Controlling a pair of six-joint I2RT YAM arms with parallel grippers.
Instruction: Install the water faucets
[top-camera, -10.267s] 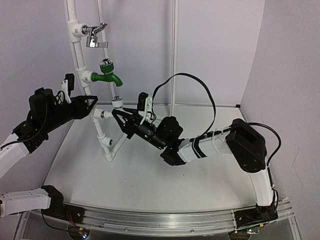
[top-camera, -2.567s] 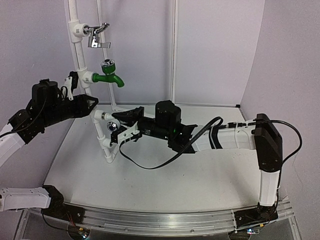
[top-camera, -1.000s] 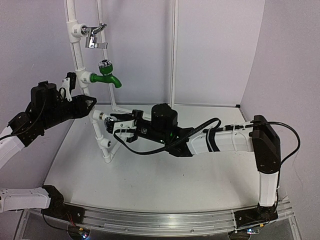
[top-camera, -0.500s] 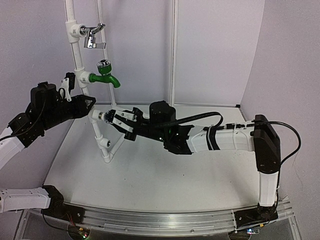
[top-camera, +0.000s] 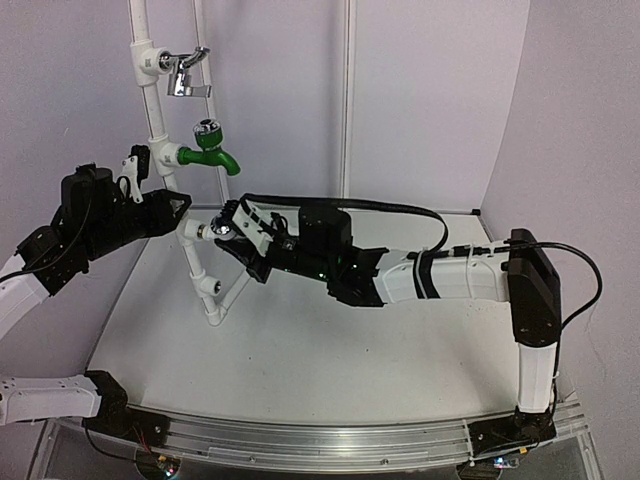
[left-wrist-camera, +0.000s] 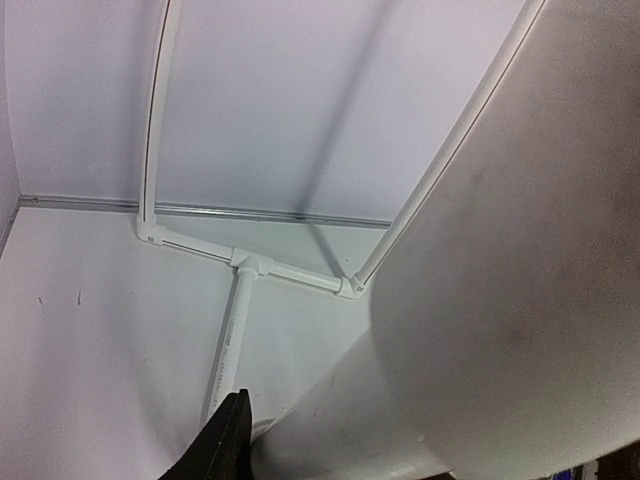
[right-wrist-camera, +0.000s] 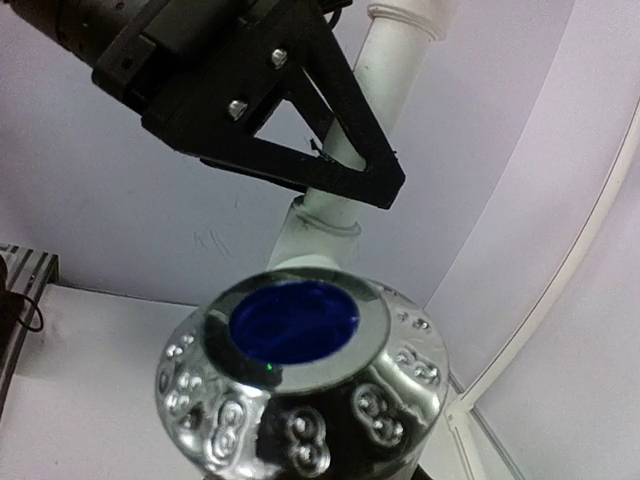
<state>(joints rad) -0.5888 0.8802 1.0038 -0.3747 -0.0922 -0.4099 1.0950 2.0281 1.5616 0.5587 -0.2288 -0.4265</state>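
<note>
Right gripper (top-camera: 232, 228) clasps the faucet (right-wrist-camera: 300, 385), knob end-on toward its wrist camera, body and spout hidden behind; left gripper (top-camera: 178, 205) clamps the pipe (top-camera: 152, 110).

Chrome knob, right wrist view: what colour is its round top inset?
Deep blue inset on the chrome knob, clearest in the right wrist view.

Left arm (top-camera: 20, 295) and right arm (top-camera: 455, 280) wore white shells, black joints; a black cable (top-camera: 400, 207) crossed the right; screws (right-wrist-camera: 237, 108) dotted the left end effector (top-camera: 180, 205).
</note>
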